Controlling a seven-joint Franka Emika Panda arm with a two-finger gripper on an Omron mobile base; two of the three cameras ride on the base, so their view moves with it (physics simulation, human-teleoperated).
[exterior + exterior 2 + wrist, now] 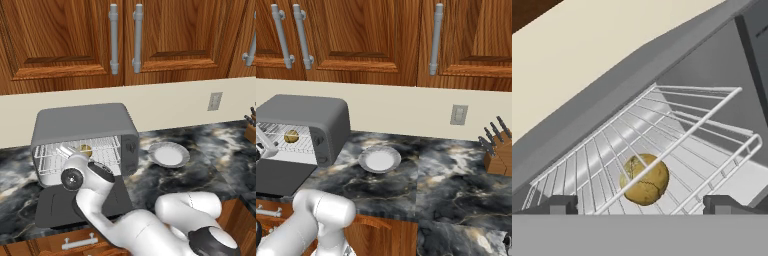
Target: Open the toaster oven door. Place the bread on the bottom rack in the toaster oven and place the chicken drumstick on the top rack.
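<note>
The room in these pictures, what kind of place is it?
Most likely a home kitchen, a rendered one. A toaster oven stands open on a dark marble counter under wooden wall cabinets, with a plate and a knife block nearby.

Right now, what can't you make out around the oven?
- Drumstick: I cannot find it; the arm covers part of the oven mouth in the left base view.
- Which rack bears the bread: unclear in the hand view.
- Door: cut by the left edge, right base view.
</note>
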